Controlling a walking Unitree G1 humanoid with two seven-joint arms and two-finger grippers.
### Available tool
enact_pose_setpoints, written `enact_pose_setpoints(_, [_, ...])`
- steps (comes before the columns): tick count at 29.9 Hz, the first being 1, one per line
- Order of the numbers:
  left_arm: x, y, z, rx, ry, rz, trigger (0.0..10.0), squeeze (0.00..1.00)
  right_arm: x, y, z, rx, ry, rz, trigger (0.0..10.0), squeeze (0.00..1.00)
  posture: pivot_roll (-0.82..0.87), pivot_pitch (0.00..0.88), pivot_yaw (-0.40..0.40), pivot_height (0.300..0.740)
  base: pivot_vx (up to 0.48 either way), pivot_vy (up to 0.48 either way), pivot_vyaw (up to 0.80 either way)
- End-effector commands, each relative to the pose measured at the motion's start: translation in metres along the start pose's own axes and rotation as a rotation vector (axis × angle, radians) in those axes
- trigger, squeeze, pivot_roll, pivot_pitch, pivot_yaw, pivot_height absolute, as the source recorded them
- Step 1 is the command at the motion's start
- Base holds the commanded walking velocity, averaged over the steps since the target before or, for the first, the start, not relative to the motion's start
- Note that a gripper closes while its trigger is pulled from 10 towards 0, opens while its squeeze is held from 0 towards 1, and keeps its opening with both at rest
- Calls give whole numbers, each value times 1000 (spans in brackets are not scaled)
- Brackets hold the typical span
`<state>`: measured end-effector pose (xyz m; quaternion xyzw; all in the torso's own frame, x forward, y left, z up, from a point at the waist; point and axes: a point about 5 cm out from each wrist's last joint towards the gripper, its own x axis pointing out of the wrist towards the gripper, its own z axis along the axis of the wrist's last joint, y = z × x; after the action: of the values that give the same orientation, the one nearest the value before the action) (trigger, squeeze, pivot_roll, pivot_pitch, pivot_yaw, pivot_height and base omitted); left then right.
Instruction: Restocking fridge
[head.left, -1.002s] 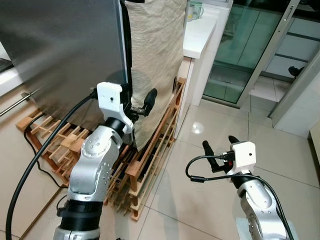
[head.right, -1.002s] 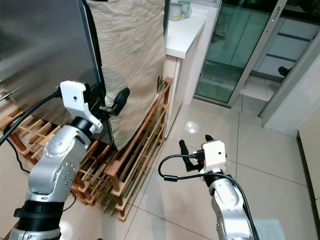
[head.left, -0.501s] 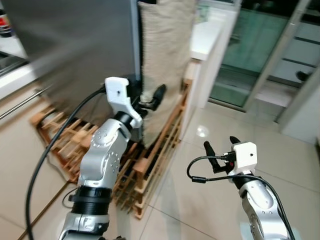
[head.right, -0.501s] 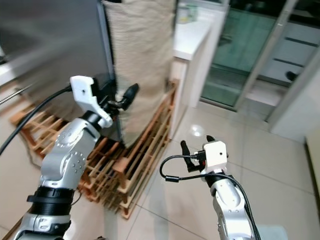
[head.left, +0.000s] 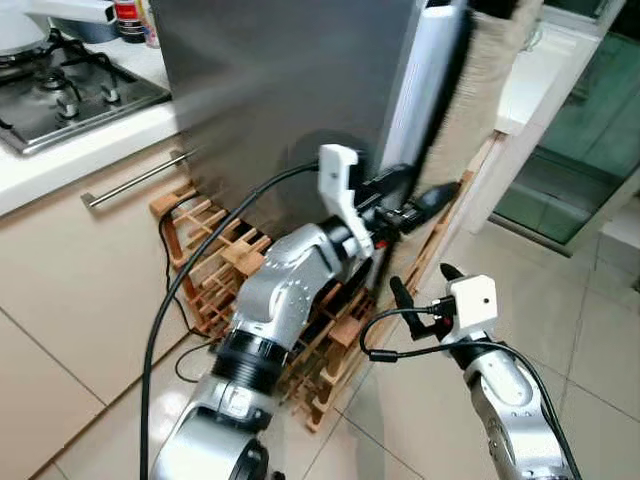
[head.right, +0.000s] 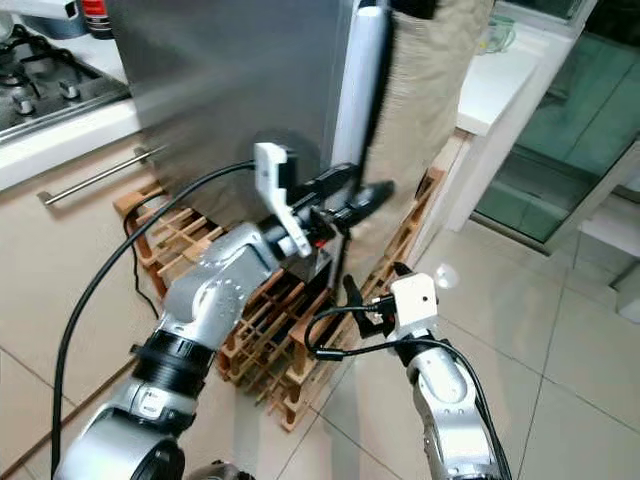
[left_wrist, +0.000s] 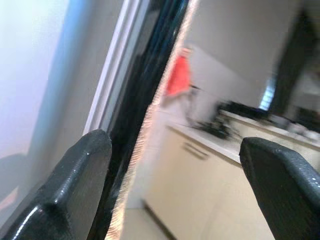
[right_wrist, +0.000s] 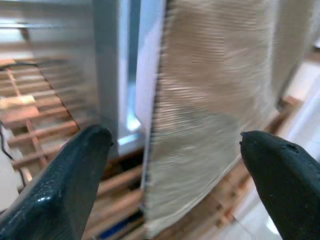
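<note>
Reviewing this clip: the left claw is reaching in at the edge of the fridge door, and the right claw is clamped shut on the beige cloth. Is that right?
Not quite. The left claw is at the edge of the fridge door, but the right claw is open and holds nothing. The right wrist view shows its fingers spread wide, with the beige cloth further off between them, untouched.

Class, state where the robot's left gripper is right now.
In the left eye view, the left gripper is raised at the fridge door edge, above the wooden rack, fingers open.
</note>
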<state>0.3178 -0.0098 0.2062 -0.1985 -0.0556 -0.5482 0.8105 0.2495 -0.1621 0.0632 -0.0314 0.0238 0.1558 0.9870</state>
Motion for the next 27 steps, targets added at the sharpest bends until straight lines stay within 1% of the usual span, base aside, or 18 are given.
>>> enact_pose_setpoints(1, [57, -55, 10, -76, -100, -199, 10000, 0, -11, -5, -8, 5, 59, 3, 10000, 0, -118, 0, -25, 740, 0, 0, 0])
enact_pose_setpoints(4, [51, -50, 6, -70, -93, -173, 10000, 0, -35, -19, -31, -13, 158, -38, 10000, 0, -119, 0, -27, 740, 0, 0, 0])
enact_pose_setpoints(5, [44, -46, 7, -66, -98, -158, 10000, 0, -44, -25, -45, -23, 202, -49, 10000, 0, -123, 0, -25, 740, 0, 0, 0])
enact_pose_setpoints(6, [44, -46, 7, -66, -98, -158, 10000, 0, -44, -25, -45, -23, 202, -49, 10000, 0, -123, 0, -25, 740, 0, 0, 0])
enact_pose_setpoints(9, [33, -38, 9, -60, -102, -124, 10000, 0, -47, -27, -57, -8, 254, -41, 10000, 0, -119, 0, -22, 740, 0, 0, 0])
enact_pose_setpoints(10, [18, -29, 11, -37, -98, -83, 10000, 0, -49, -25, -63, 5, 279, -31, 10000, 0, -115, 0, -19, 740, 0, 0, 0])
enact_pose_setpoints(11, [12, -26, 12, -25, -94, -68, 10000, 0, -50, -24, -64, 11, 285, -24, 10000, 0, -115, 0, -19, 740, 0, 0, 0])
enact_pose_setpoints(12, [12, -26, 12, -25, -94, -68, 10000, 0, -50, -24, -64, 11, 285, -24, 10000, 0, -115, 0, -19, 740, 0, 0, 0])
enact_pose_setpoints(13, [-13, -8, 11, 48, -61, 35, 10000, 0, -44, -22, -66, 30, 275, -18, 10000, 0, -114, 0, -12, 740, 0, 0, 0])
enact_pose_setpoints(14, [-13, -8, 11, 48, -61, 35, 10000, 0, -44, -22, -66, 30, 275, -18, 10000, 0, -114, 0, -12, 740, 0, 0, 0])
enact_pose_setpoints(15, [-29, 4, 10, 96, -37, 108, 10000, 0, -37, -24, -63, 47, 254, -29, 10000, 0, -111, 0, -10, 740, 0, 0, 0])
enact_pose_setpoints(16, [-61, 26, 9, 173, 1, 240, 10000, 0, -24, -34, -48, 74, 196, -47, 10000, 0, -97, 0, -8, 740, 0, 0, 0])
enact_pose_setpoints(19, [-116, 51, 21, 223, 2, 422, 10000, 0, -11, -45, -25, 84, 113, -29, 10000, 0, -86, 0, -6, 740, 0, 0, 0])
enact_pose_setpoints(21, [-141, 56, 29, 271, 10, 485, 10000, 0, -2, -45, -12, 83, 72, -5, 10000, 0, -77, 0, -9, 740, 0, 0, 0])
enact_pose_setpoints(22, [-148, 57, 31, 288, 14, 501, 10000, 0, 1, -44, -8, 86, 60, 2, 10000, 0, -77, 0, -9, 740, 0, 0, 0])
enact_pose_setpoints(23, [-170, 57, 39, 314, 18, 550, 10000, 0, 12, -44, 4, 82, 17, 12, 10000, 0, -58, 0, -18, 740, 0, 0, 0])
enact_pose_setpoints(24, [-170, 57, 39, 314, 18, 550, 10000, 0, 12, -44, 4, 82, 17, 12, 10000, 0, -58, 0, -18, 740, 0, 0, 0])
enact_pose_setpoints(27, [-194, 55, 44, 340, 28, 627, 10000, 0, 25, -45, 15, 82, -22, 9, 10000, 0, -34, 0, -29, 740, 0, 0, 0])
